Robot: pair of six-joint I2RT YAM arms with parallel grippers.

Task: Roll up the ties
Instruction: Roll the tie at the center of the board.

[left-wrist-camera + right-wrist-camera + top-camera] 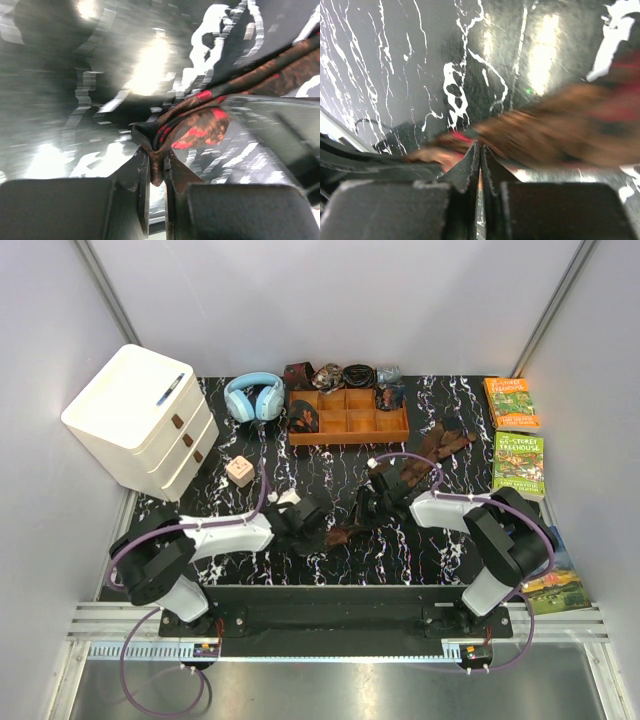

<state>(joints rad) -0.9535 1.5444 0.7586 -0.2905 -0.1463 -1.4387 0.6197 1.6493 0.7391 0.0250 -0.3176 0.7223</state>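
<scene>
Top: L gripper [322,523] and R gripper [372,502] meet at tie [345,533]; tie trails off beyond R gripper.
L wrist: jaws pinch folded tie [200,125] end at tips.
R wrist: jaws pressed together. Tie [545,130] just ahead of tips, grip unclear.

I find the black marble-patterned tabletop with white veining [330,465] carrying, at its far left, a white plastic three-drawer cabinet [140,425], a small pink cube [240,471] just in front of it, and light blue over-ear headphones [254,397]. At far centre sits an orange-brown compartmented wooden tray [350,438], with a row of small dark rolled items [345,374] behind it that I cannot identify. To the right lie two green-and-orange illustrated books [518,462]. One long dark brown necktie with a reddish-tan pattern [350,528] trails across the centre.
</scene>
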